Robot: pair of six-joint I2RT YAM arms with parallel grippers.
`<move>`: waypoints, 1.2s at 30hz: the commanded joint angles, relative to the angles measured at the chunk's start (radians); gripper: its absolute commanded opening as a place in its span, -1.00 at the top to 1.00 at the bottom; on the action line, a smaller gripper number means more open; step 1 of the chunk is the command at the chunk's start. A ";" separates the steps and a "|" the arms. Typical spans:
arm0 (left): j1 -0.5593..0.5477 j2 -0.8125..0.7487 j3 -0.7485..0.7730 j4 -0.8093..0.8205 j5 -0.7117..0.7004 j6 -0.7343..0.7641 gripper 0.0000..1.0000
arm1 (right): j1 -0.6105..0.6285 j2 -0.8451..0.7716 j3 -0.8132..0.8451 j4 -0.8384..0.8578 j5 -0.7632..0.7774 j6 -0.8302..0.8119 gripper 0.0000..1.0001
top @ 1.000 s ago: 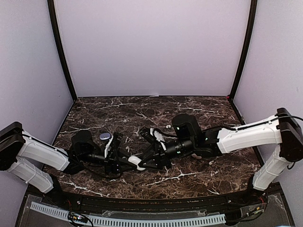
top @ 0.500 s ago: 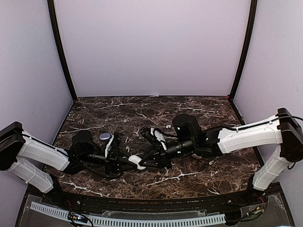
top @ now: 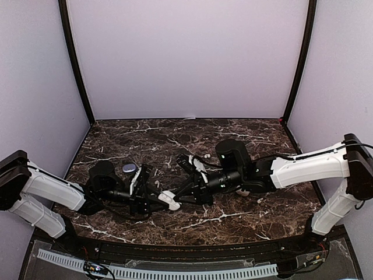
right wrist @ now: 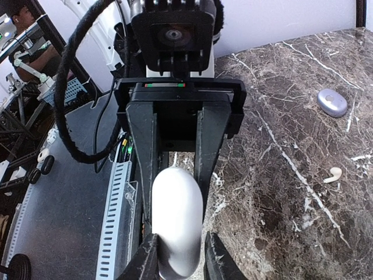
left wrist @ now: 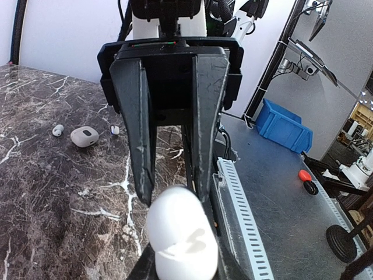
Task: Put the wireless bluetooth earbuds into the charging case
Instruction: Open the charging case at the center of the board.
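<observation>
A: While the white charging case [left wrist: 182,236] is held up between the two arms, how are the grippers seen to stand?

B: The left gripper [right wrist: 175,216] is closed most of the way, and one end of the case is clamped between its fingers [right wrist: 145,175]. The right gripper [left wrist: 173,197] is narrowed onto the opposite end, with a finger pressed against each side.

A: So the case is gripped from both ends at once?

B: It is. It is carried lengthwise between the two facing grippers, well above the near part of the worktop [top: 233,140], close to the front edge. The marble is not touched by it. A seam is seen running across its shell in the left wrist view.

A: And what else is seen on the worktop?

B: Well apart from the held case, a white earbud [right wrist: 333,173] is seen lying on the marble near a lavender case [right wrist: 333,102], though the two are not in contact. In the left wrist view a cream case [left wrist: 84,136] is flanked by a pale earbud [left wrist: 57,129] on one side and a second pale earbud [left wrist: 115,129] on the other, each set just beside it and apart from it.
</observation>
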 commanded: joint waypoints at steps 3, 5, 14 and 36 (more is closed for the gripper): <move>-0.017 -0.008 0.016 0.035 0.060 0.014 0.71 | -0.030 -0.020 -0.017 0.023 0.077 0.004 0.49; -0.017 -0.009 0.016 0.035 0.061 0.013 0.71 | -0.032 -0.020 -0.019 0.024 0.080 0.004 0.49; -0.017 -0.006 0.019 0.035 0.060 0.014 0.71 | -0.042 -0.030 -0.028 0.026 0.088 0.006 0.50; -0.018 0.009 0.025 0.026 0.027 -0.003 0.71 | -0.042 -0.032 -0.029 0.016 0.057 -0.027 0.34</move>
